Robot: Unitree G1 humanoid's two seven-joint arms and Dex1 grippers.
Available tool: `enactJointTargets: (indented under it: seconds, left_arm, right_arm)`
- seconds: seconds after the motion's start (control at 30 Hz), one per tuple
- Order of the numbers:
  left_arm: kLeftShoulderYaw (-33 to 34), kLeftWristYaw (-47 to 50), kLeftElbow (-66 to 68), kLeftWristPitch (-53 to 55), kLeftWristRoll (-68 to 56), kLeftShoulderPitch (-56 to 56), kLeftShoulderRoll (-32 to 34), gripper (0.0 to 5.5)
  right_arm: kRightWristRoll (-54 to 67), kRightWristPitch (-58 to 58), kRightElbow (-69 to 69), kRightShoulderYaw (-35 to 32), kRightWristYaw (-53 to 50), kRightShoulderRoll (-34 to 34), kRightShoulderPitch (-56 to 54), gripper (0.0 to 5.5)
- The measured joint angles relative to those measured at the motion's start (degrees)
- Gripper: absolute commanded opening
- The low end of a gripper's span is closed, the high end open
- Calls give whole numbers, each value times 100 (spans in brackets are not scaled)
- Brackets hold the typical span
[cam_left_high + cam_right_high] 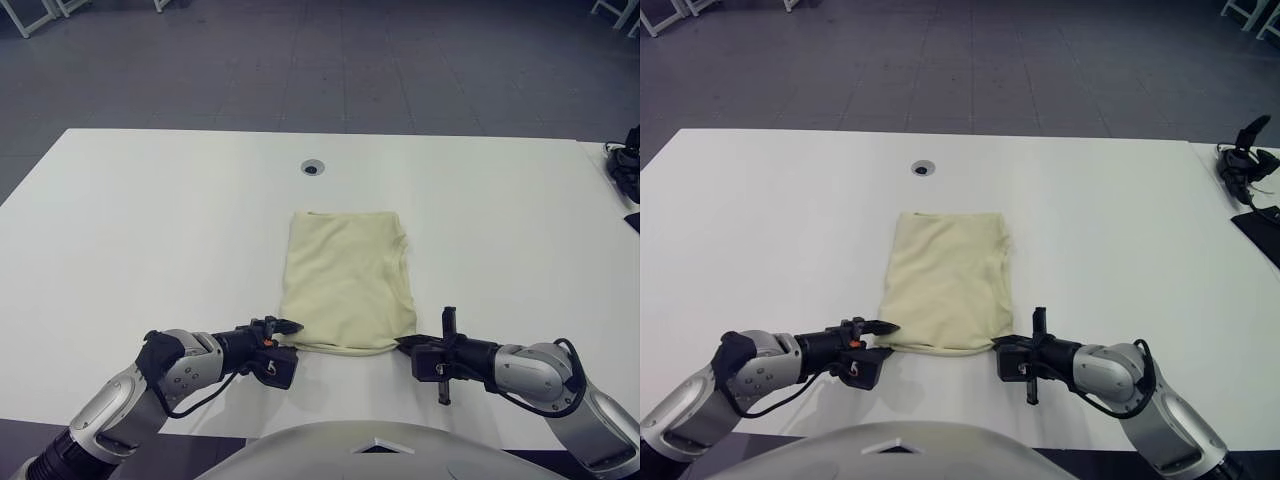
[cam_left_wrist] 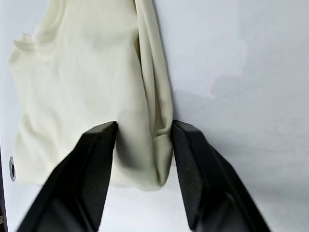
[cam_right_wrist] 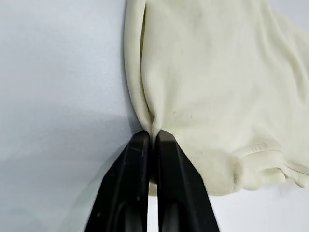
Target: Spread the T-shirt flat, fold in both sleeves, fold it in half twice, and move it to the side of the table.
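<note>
A cream T-shirt (image 1: 347,280) lies folded into a narrow rectangle in the middle of the white table (image 1: 150,230). My left gripper (image 1: 290,327) is at the shirt's near left corner. In the left wrist view it (image 2: 144,126) stands open, its two fingers straddling the thick folded edge of the shirt (image 2: 82,82). My right gripper (image 1: 403,343) is at the near right corner. The right wrist view shows it (image 3: 152,134) shut on a pinch of the shirt's edge (image 3: 207,87).
A round cable hole (image 1: 312,167) sits in the table beyond the shirt. Black equipment (image 1: 1240,160) lies at the far right edge. Wide bare tabletop stretches to the left and right of the shirt.
</note>
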Motion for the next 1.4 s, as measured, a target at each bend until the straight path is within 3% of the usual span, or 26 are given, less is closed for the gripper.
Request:
enactJointTargets:
  seconds: [0.23,0.53,0.8,1.07,1.27,1.4]
  left_arm:
    - [-69,-1,178,51,9,-62,-81,25]
    - [-51,12,146,88,-61,8,-91,20]
    - [359,-679,-3,-87,-1326,308,457,19]
    - [1451,-1728,-674,-376,-3342,1415,1459,19]
    - [2335,-2433,-936,39,-5519,1732,1673,19]
    - [2544,-2620,-666,210,-5825,1598,1674,19]
  right_arm:
    - [-2,16,-40,2,0,0,6,2]
    - [4,3,-80,32,22,-8,7,2]
    - [715,-37,-609,-343,698,-571,658,2]
    - [1962,-251,-1555,-2091,1915,-1369,2408,2]
    - [2944,-149,-1935,-3365,2629,-1409,2649,1]
    - [3465,185,-2110,-3674,2752,-1427,2325,1]
